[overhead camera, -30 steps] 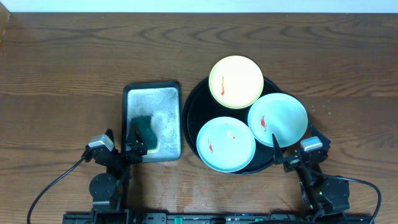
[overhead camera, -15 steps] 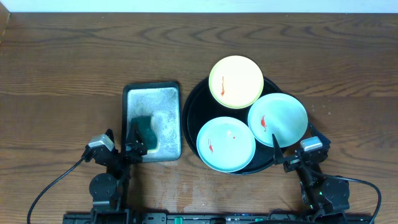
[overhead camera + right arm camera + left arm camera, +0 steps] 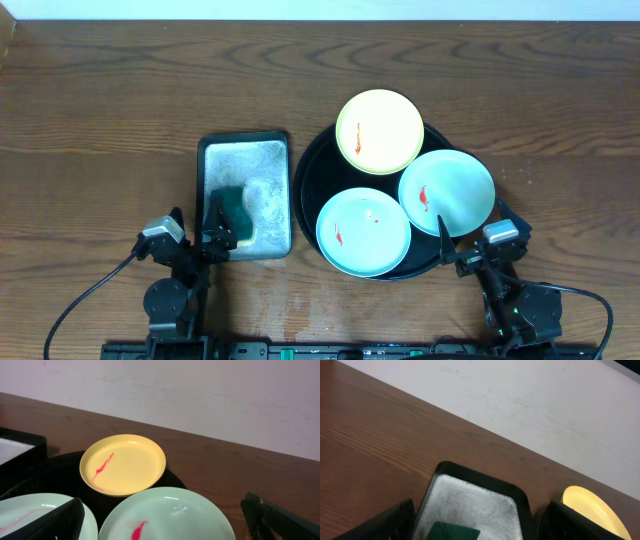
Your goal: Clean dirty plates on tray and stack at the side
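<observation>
Left wrist view: wide-open left fingers [image 3: 385, 522], nothing gripped, high over the near end of a small rectangular tray [image 3: 470, 505]. Ahead, framed between them on the tray's whitish floor, a green sponge [image 3: 452, 531], no contact visible.

Right wrist view: right fingers [image 3: 55, 522] likewise at full spread, empty, high by the near edge of the round black tray [image 3: 55, 467]. Just ahead, a mint plate [image 3: 30, 510] at left and a second mint plate [image 3: 170, 515] at centre, each with a red smear. Beyond those, the yellow plate [image 3: 125, 465] with a red streak, also on the black tray.

Overhead: all three plates on the black tray, rims touching or overlapping, yellow farthest from the arms, second mint plate out past the tray's right rim. Rectangular tray just left of the black one, a narrow gap between. Wooden counter [image 3: 100, 120] under everything.
</observation>
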### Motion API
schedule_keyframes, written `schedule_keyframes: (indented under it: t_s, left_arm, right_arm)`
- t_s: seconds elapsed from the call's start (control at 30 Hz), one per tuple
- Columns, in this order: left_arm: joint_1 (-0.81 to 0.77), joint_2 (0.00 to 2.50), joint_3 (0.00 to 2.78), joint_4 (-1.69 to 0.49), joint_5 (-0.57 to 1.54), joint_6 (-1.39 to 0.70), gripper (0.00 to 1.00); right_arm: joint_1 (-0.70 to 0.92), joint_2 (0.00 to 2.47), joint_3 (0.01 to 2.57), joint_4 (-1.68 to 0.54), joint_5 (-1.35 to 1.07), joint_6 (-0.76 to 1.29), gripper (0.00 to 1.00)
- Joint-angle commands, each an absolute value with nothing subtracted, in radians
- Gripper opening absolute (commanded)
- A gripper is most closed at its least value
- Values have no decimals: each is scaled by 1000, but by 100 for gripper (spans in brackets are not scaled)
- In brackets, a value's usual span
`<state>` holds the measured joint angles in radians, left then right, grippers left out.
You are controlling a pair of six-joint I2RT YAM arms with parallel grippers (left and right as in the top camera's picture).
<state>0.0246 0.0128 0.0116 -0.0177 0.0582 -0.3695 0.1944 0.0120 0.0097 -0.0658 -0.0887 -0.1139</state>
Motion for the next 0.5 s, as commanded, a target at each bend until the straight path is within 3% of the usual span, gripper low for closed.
schedule_keyframes:
  t_s: [0.0,0.1,0.27,0.47]
  left_arm:
    - [27,4,4,-48,160,-384,84]
    - [27,4,4,-44,256,-419,84]
    - [27,4,16,-44,348,-499,84]
    - [27,41,168,-70,348,-480,84]
  right_arm:
    - [178,7,5,-64,-109,-120,99]
    - [178,7,5,-64,-113,-66,99]
    - [177,7,8,-50,-179,191,99]
    - [178,12,130,-78,-271,231,99]
